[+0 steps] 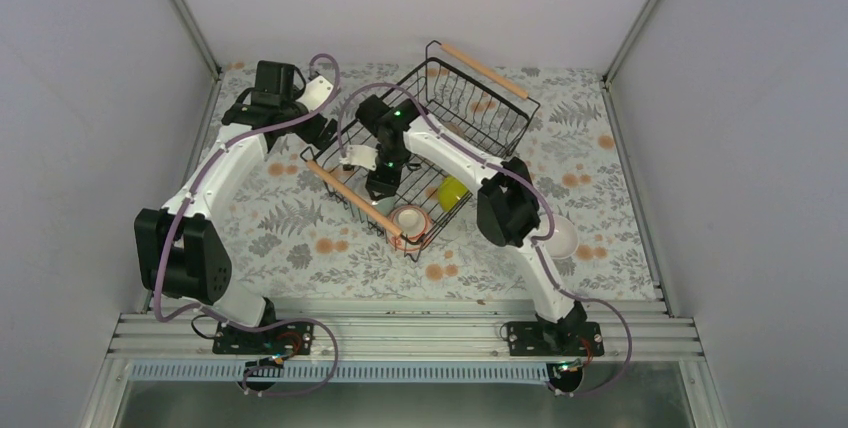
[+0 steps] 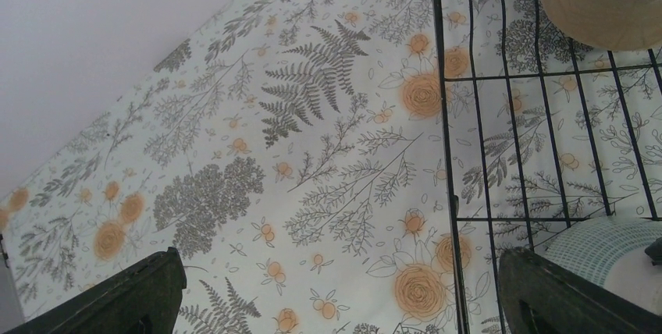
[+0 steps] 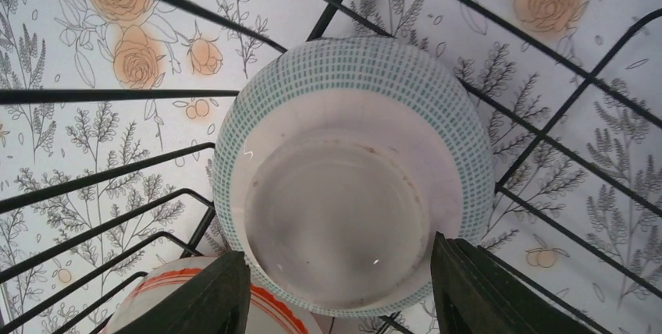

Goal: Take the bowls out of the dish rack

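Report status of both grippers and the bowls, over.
Left gripper open, empty, over table beside dish rack. Right gripper partly open at mint bowl inside rack. Red-rimmed bowl close beside it; rack wires around.

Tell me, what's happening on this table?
Two robot arms are emptying a black wire dish rack of bowls. The right gripper is partly open at a pale mint dotted bowl inside the rack. The left gripper hangs open beside it. A yellow-green bowl and a pinkish red-patterned bowl are in the rack; a white bowl sits on the table.
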You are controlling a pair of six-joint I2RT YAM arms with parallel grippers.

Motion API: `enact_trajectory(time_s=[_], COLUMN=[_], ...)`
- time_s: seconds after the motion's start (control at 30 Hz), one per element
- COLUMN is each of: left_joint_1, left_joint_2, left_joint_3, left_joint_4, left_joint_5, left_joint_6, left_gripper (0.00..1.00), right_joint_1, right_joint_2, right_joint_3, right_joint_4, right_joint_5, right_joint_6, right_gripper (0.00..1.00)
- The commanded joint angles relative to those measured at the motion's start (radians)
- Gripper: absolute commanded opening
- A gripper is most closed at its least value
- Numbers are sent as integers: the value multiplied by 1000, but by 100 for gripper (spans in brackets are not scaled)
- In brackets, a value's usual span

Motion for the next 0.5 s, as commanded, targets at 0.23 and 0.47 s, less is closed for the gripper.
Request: enact_trajectory(time_s=[0.23, 0.47], left_joint_1=[4, 4], left_joint_2=[8, 19], left_joint_3=[31, 39], left_joint_4=[-6, -6], left_joint_5=[-8, 5], left_joint_6=[11, 9], left_gripper=[100, 100], right_joint_1=[9, 17], right_joint_2=[31, 22], right_joint_3=[41, 44], right_joint_4=[53, 61], right_joint_5=[-28, -36], right_joint_6=[-3, 2], right_gripper=[57, 68])
